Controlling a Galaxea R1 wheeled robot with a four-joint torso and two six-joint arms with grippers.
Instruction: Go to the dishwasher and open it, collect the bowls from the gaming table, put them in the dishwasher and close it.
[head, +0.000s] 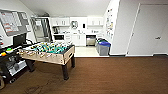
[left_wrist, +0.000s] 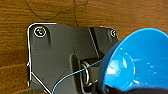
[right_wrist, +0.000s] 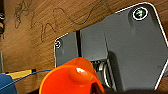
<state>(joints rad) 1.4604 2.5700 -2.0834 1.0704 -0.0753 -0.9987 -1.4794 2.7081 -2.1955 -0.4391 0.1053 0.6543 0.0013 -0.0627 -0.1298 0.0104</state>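
In the left wrist view a blue bowl (left_wrist: 140, 62) hangs over the brown wood floor, my left gripper (left_wrist: 117, 89) shut on its rim. An orange bowl (right_wrist: 71, 78) sits in my right gripper (right_wrist: 100, 89), which is shut on its edge, and the blue bowl (right_wrist: 5, 83) peeks in beside it. The gaming table (head: 53, 58), with its green field and rods, stands at the left of the head view. Far back in the kitchen is the stainless-steel dishwasher (head: 90, 40), set among white cabinets; I cannot tell whether its door is open.
Dark bins (head: 103, 47) with blue and green lids stand by the kitchen entrance on the right. A white wall and a door (head: 150, 30) fill the right side. A black desk (head: 11, 63) with a monitor and small coloured items lines the left wall. Brown floor (head: 112, 75) stretches ahead.
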